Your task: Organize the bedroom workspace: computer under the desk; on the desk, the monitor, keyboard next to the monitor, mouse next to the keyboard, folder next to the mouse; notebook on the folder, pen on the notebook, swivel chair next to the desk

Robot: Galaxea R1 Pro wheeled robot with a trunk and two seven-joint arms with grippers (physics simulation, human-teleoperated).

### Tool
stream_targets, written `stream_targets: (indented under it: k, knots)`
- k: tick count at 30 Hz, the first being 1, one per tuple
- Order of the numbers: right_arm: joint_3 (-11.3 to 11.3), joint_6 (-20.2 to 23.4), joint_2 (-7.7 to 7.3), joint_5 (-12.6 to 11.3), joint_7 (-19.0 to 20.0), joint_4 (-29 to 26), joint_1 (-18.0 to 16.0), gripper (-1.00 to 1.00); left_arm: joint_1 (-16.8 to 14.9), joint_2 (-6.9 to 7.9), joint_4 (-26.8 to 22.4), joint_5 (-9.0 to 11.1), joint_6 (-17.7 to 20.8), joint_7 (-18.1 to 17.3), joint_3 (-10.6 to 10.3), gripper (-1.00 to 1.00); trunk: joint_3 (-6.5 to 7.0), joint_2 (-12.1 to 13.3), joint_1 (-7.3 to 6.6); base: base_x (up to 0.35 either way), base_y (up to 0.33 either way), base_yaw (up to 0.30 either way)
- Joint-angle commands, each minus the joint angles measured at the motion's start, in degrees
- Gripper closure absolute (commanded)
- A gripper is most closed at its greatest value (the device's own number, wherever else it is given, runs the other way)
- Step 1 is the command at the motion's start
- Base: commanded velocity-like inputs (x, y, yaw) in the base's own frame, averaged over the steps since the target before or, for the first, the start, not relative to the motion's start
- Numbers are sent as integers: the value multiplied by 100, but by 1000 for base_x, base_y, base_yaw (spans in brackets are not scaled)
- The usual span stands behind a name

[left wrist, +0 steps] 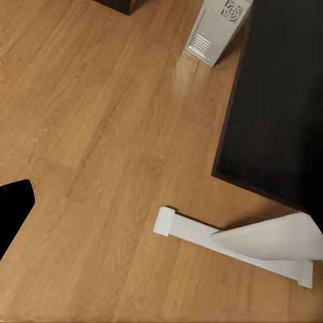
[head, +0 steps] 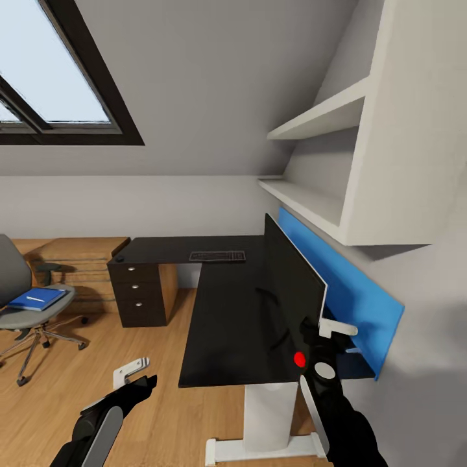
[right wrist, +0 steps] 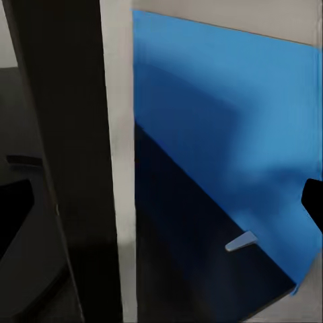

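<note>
In the head view, the large L-shaped desk with a glossy black top (head: 227,311) stands against the wall, its dark drawer unit with three round silver knobs (head: 136,292) at the far left end and a white pedestal leg (head: 269,415) under the near end. A wide, thin flat monitor with a black front (head: 292,285) stands upright on the desk, in front of a bright blue wall panel (head: 350,292). The slim dark keyboard (head: 217,256) lies on the far wing of the desk, and a small dark rounded mouse (head: 119,259) sits at that wing's left corner. At the left, the grey padded swivel chair (head: 26,305) stands on the wooden floor (head: 97,350), well apart from the desk, with the flat bright blue folder (head: 35,299) on its seat; something thin and pale lies on the folder, too small to name. The left gripper (head: 133,371) hangs over the floor with its black fingers wide open. The right gripper (head: 337,329) is beside the monitor's near edge; whether it grips the screen I cannot tell.

In the left wrist view, the light grey-white computer tower (left wrist: 215,30) stands on the floor beside the desk's edge, and the white foot (left wrist: 232,245) of the pedestal lies below.

In the right wrist view, the monitor's edge (right wrist: 74,161) stands close before the blue panel.
</note>
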Motion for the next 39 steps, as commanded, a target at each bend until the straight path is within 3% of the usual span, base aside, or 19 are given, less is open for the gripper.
stream_targets:
  k: [1, 26, 30, 35, 37, 39]
  knots:
    - [6, 56, 0, 58, -24, -4, -5, -100, -4, 2, -8, 60, 17, 48, -3, -100, -11, -9, -1, -312, 0, 0]
    - [24, 42, -5, 58, 31, 223, -6, -100, -4, 2, 141, 62, 4, 52, -8, -100, -11, -9, -1, -332, 0, 0]
    - [25, 40, -6, 58, 38, 272, -7, -100, -4, -3, 629, 55, -36, 44, -13, -100, -11, -9, -1, -334, 0, 0]
    - [63, 34, 1, 58, 38, 355, -7, -100, -3, -6, 1810, 29, -127, 33, -23, -100, -11, -9, -1, -334, 0, 0]
    - [111, 32, 7, 55, 38, 408, -7, -100, 1, -7, 2341, -107, -386, 26, -38, -100, -11, -9, -1, -334, 0, 0]
    - [156, 31, 13, 47, 38, 448, -7, -100, 3, -8, 2854, -404, -879, 15, -92, -100, -11, -9, -1, -334, 0, 0]
